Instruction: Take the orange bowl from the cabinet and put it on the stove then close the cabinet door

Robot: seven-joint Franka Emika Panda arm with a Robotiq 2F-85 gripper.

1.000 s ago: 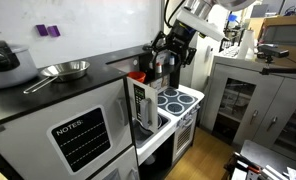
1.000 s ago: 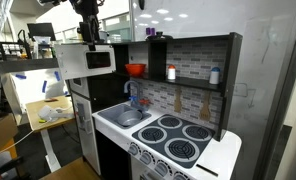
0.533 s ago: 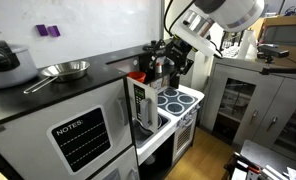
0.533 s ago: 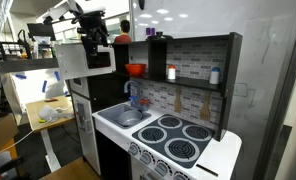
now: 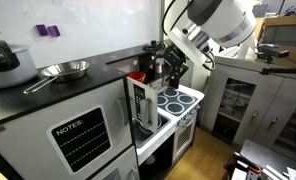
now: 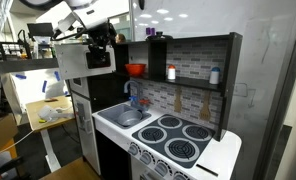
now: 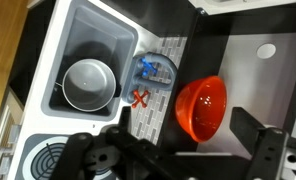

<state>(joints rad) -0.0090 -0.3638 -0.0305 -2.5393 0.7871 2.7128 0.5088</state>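
Hovering gripper [image 7: 183, 158] seen angled toward cabinet [image 6: 193, 40], fingers [image 7: 273, 150] spread wide (nothing pinched); orange bowl [image 7: 201, 107] inside shown by wrist and exterior views.

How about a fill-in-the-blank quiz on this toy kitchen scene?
1. The bowl sitting in the cabinet is coloured ___.
2. The claw hovers near the bowl with its jaws ___, holding nothing.
3. The stove has ___ round burners, none with anything on it.

Missing words: orange; open; four.
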